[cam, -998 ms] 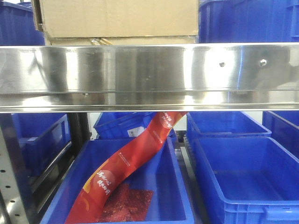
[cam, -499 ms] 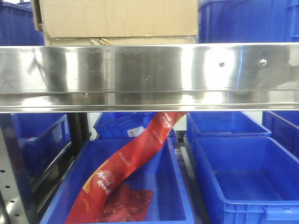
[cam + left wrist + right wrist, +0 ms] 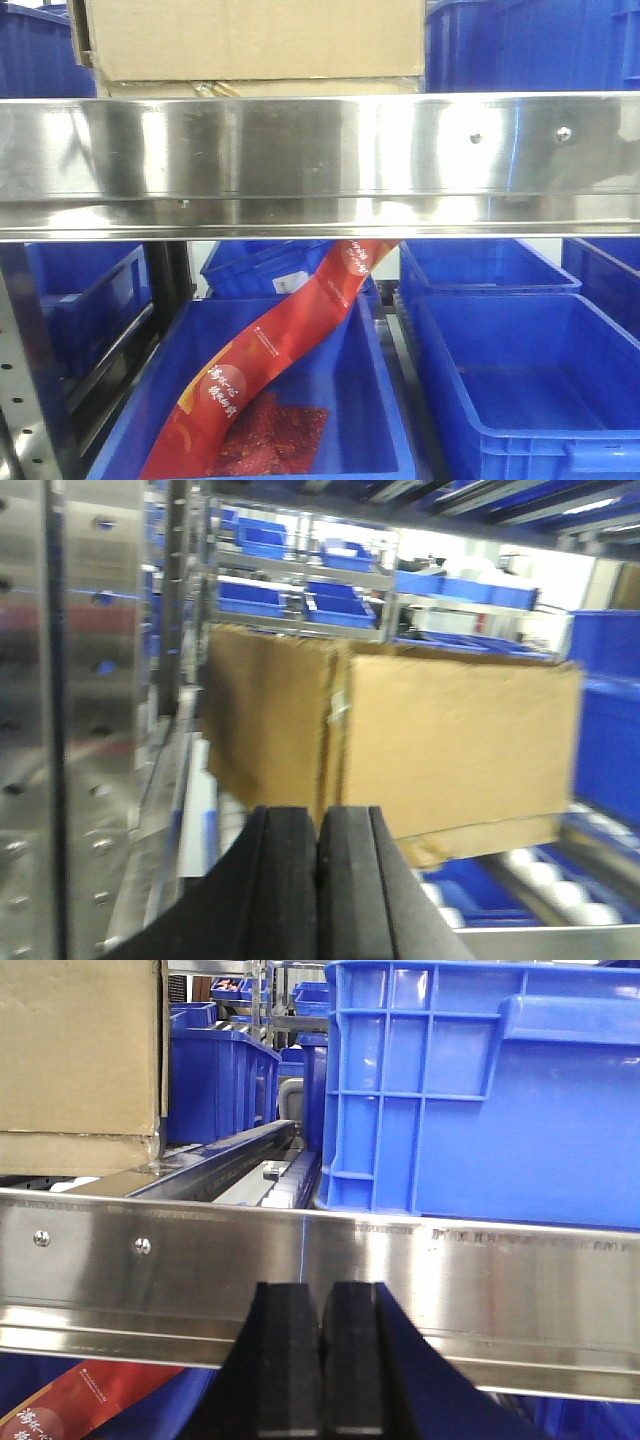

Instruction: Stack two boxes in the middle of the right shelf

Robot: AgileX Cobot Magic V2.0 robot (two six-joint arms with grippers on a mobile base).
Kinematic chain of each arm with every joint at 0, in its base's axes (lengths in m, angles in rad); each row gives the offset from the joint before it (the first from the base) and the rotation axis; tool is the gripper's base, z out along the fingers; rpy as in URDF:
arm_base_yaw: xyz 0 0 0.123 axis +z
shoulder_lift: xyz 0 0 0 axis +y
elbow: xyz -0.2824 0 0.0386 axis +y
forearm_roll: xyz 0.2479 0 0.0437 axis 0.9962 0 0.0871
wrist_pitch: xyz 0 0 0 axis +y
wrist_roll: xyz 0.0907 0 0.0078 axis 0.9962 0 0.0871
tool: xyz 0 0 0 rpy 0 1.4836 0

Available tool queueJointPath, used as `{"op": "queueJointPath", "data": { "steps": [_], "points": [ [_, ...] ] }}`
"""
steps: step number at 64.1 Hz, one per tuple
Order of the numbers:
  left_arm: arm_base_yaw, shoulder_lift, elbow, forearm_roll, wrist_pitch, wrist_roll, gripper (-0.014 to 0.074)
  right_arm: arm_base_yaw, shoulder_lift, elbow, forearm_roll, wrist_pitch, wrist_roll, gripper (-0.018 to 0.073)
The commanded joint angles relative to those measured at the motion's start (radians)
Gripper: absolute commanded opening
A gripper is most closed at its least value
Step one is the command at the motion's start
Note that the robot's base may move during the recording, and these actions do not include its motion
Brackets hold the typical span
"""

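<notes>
A brown cardboard box (image 3: 250,38) sits on the steel shelf (image 3: 320,150), above its mirror-like front rail. A thin strip of a second box (image 3: 310,88) shows directly under it. The left wrist view, which is blurred, has the box (image 3: 440,745) straight ahead, with a torn lower edge. My left gripper (image 3: 318,825) is shut and empty, a little short of the box. In the right wrist view the box (image 3: 78,1045) is at the upper left over the lower cardboard (image 3: 70,1150). My right gripper (image 3: 322,1300) is shut and empty in front of the rail (image 3: 450,1270).
A large blue bin (image 3: 480,1090) stands on the shelf right of the boxes. Below the rail are more blue bins (image 3: 520,380), one holding a long red packet (image 3: 270,350). A perforated steel upright (image 3: 60,720) stands close on the left.
</notes>
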Motion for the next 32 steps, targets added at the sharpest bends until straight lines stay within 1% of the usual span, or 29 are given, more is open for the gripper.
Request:
{"op": "queueJointPath", "data": {
  "steps": [1,3,6,11,17,20,22,26,29,32],
  "points": [
    [0.043,-0.031,0.098,0.008,-0.167,0.085,-0.0092,-0.006,-0.004,0.002,0.006,-0.026,0.000,-0.0162],
    [0.063,-0.047,0.133,0.005,-0.210,0.129,-0.0092,-0.006,-0.004,0.002,0.006,-0.026,0.000,-0.0162],
    [0.088,-0.084,0.186,-0.014,-0.229,0.146,-0.0092,-0.006,-0.004,0.002,0.006,-0.026,0.000,-0.0162],
    [0.125,-0.162,0.261,-0.063,-0.181,0.146,-0.0092,-0.006,-0.004,0.002,0.006,-0.026,0.000,-0.0162],
    [0.157,-0.249,0.338,-0.066,-0.120,0.146,-0.0092,-0.006,-0.004,0.002,0.006,-0.026,0.000,-0.0162],
    [0.165,-0.287,0.368,-0.072,-0.107,0.146,-0.0092,-0.006,-0.004,0.002,0.006,-0.026,0.000,-0.0162],
    [0.166,-0.306,0.383,-0.076,-0.105,0.141,-0.0092,-0.006,-0.004,0.002,0.006,-0.026,0.000,-0.0162],
    [0.164,-0.306,0.418,-0.074,-0.095,0.089,-0.0092,-0.006,-0.004,0.002,0.006,-0.026,0.000,-0.0162],
    [0.162,-0.306,0.440,-0.055,-0.102,0.052,-0.0092,-0.006,-0.004,0.002,0.006,-0.026,0.000,-0.0162],
    [0.160,-0.306,0.454,-0.041,-0.111,0.044,-0.0092,-0.006,-0.004,0.002,0.006,-0.026,0.000,-0.0162]
  ]
}}
